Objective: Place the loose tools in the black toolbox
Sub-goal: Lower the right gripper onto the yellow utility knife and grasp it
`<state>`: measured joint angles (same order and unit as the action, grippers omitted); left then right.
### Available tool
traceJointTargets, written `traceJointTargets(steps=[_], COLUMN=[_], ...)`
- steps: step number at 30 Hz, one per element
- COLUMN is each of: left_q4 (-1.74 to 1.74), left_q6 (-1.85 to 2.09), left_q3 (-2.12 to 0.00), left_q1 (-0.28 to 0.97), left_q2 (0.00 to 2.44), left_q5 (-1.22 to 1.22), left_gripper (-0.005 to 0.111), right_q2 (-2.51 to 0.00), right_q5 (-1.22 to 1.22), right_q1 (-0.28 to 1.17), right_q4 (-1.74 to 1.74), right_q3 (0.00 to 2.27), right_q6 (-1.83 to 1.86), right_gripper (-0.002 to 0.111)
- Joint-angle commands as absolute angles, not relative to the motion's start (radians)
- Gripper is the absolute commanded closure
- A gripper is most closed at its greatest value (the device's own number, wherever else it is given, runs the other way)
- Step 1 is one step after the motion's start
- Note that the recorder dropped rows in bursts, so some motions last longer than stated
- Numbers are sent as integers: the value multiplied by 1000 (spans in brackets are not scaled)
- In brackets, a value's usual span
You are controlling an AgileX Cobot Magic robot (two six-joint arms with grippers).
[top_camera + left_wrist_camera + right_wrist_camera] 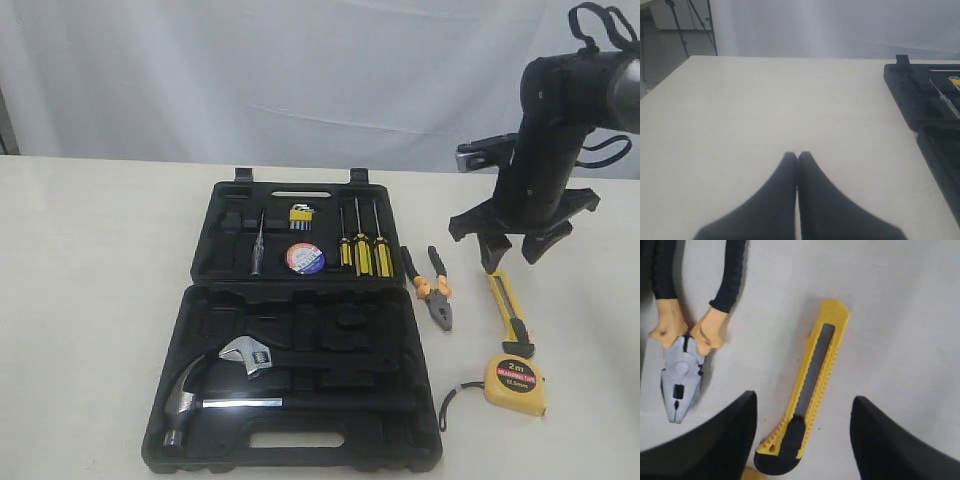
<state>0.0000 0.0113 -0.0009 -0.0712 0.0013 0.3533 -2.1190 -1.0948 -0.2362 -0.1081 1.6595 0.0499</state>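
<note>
The black toolbox [310, 325] lies open mid-table, and the black tape roll [305, 258] rests in its far half. On the table to its right lie the orange-handled pliers [432, 288], the yellow-black utility knife [510, 312] and the yellow tape measure [516, 383]. My right gripper [518, 252] hangs open just above the knife's far end. In the right wrist view the knife [807, 390] lies between the spread fingers of that gripper [804, 402], untouched, with the pliers [682, 375] beside it. My left gripper [797, 156] is shut and empty over bare table, apart from the toolbox [920, 100].
The near half of the toolbox holds a claw hammer [190, 400] and an adjustable wrench [250, 355]. Three yellow-black screwdrivers [360, 250], hex keys [301, 215] and a thin tester [257, 250] sit in the far half. A white curtain hangs behind the table.
</note>
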Motion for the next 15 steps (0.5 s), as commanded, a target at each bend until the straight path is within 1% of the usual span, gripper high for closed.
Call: traceJointTargets(steps=[1,4,9,15], left_q4=[0,0,0,0], left_q6=[7,7,7,7], left_q3=[0,0,0,0], left_q1=[-69,-69,-69,-69], left_q2=[0,0,0,0], left_q5=[342,342,342,342], left_gripper=[107,107,107,107], right_q2=[-2110,-2110,-2113,-2161], right_q5=[-1035,-989,-912,-905], right_q1=[-243,-249,-273,-275], right_q4=[-211,-236,-154,-134], right_q3=[1595,1560,1509,1500], right_q6=[-13,-44,-26,-11], right_gripper=[52,52,52,52])
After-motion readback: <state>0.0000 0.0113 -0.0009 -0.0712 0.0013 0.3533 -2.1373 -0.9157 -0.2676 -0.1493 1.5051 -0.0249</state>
